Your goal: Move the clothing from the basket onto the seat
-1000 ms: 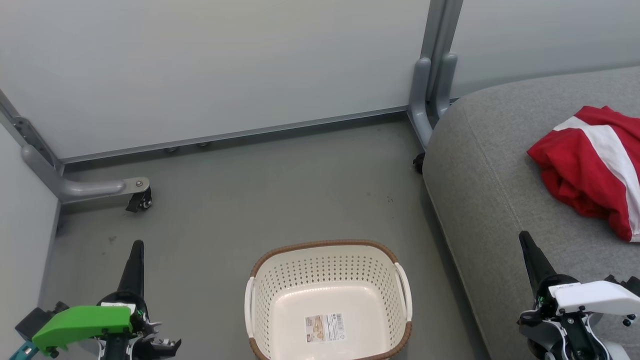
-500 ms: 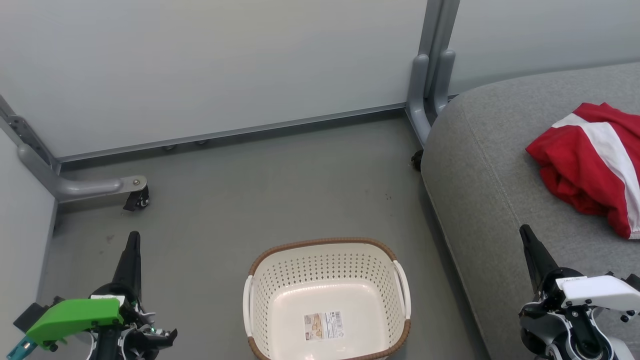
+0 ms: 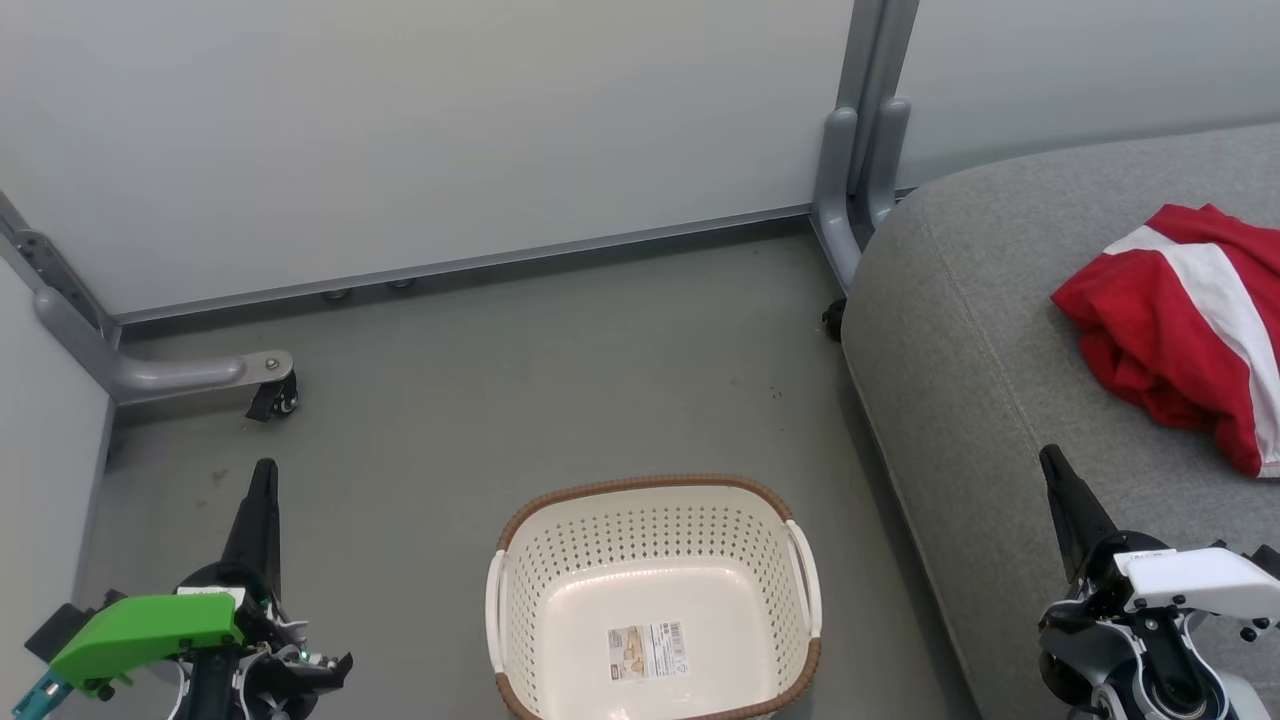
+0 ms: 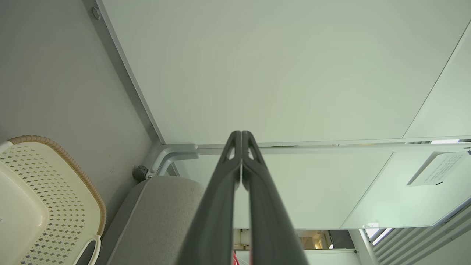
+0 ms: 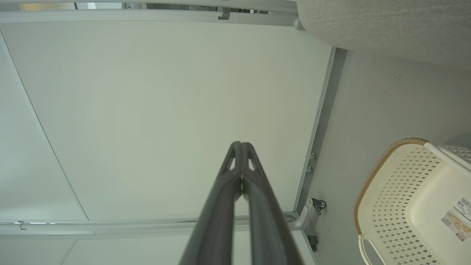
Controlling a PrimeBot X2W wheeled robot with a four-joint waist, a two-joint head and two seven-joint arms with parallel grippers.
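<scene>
On seat [image 3: 960, 340], clothing [image 3: 1130, 320], white stripe [image 3: 1220, 298] diagonal

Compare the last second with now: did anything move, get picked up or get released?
Hardly anything. The head camera shifted slightly, so the whole scene slid a little. The left gripper and right gripper edged a touch up the head view. Nothing was taken or let go: both stay shut and empty. The clothing stays on the seat, and the basket stays empty on the floor.
</scene>
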